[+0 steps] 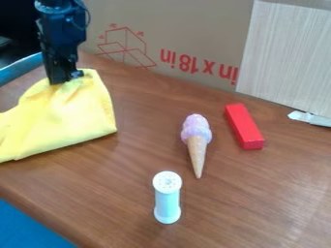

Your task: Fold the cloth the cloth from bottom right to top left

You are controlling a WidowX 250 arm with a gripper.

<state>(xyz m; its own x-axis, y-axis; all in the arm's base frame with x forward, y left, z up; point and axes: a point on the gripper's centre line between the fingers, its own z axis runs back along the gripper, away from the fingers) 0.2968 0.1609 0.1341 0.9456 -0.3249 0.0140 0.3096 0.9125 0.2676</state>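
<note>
The cloth (71, 116) lies left of the cone (197, 145), the block (244, 126) right, the spool (167, 199) in front.

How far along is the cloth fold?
Looks partway. Done: the yellow cloth seems gathered toward its top, sloping up from the lower edge; can't confirm which corner moved. In hand: the pincer is down at the cloth's top; can't tell if it grips. Left: probably laying the fold flat and backing off, since the cloth is creased and raised there.

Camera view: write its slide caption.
Robot hand at the yellow cloth, with an ice-cream cone, red block and pale spool nearby.
</note>
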